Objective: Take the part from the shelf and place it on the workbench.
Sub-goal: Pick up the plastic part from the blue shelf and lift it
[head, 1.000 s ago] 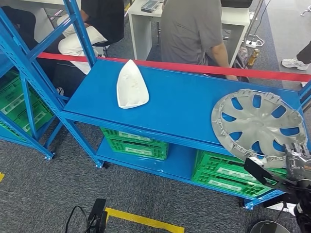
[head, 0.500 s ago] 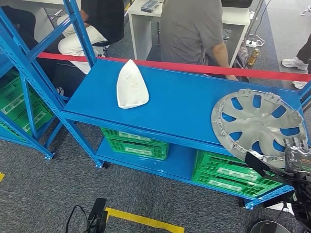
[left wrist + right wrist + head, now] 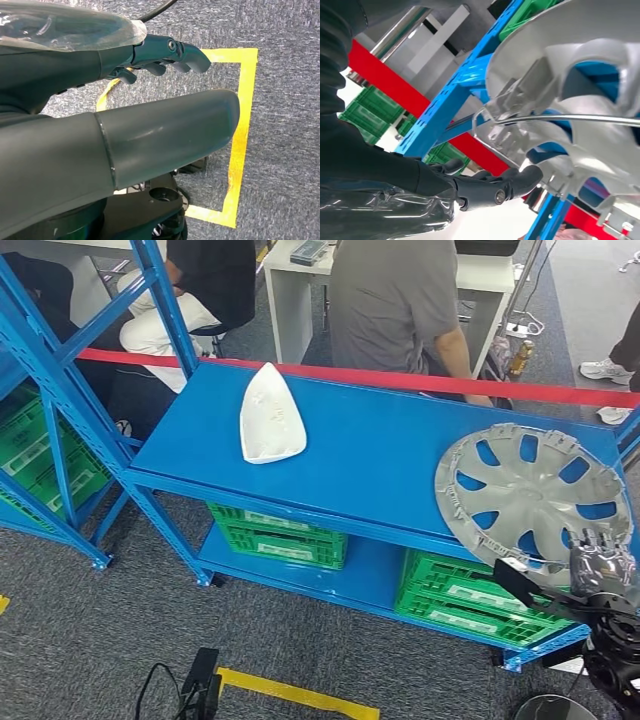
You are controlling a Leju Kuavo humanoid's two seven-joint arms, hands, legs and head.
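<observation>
A silver hubcap (image 3: 528, 490) lies on the right end of the blue shelf (image 3: 362, 455), its near rim overhanging the front edge. A white triangular cover (image 3: 270, 415) sits farther left on the same shelf. My right hand (image 3: 596, 560) is at the hubcap's near rim, fingers spread along the edge and the thumb reaching out below it. In the right wrist view the dark fingers (image 3: 497, 185) stretch close beside the hubcap (image 3: 584, 75) rim without closing on it. My left hand (image 3: 151, 130) hangs over the carpet, holding nothing, its fingers loosely extended.
Green crates (image 3: 275, 535) (image 3: 468, 605) stand on the lower shelf. A red rail (image 3: 377, 378) runs behind the shelf, with seated people and a white desk beyond. Another blue rack (image 3: 60, 390) stands at the left. Yellow tape (image 3: 294, 692) and a black cable lie on the floor.
My right hand has moved slightly left and lower, with its fingers now lying along the hubcap's near rim. The hubcap and white cover have not moved.
</observation>
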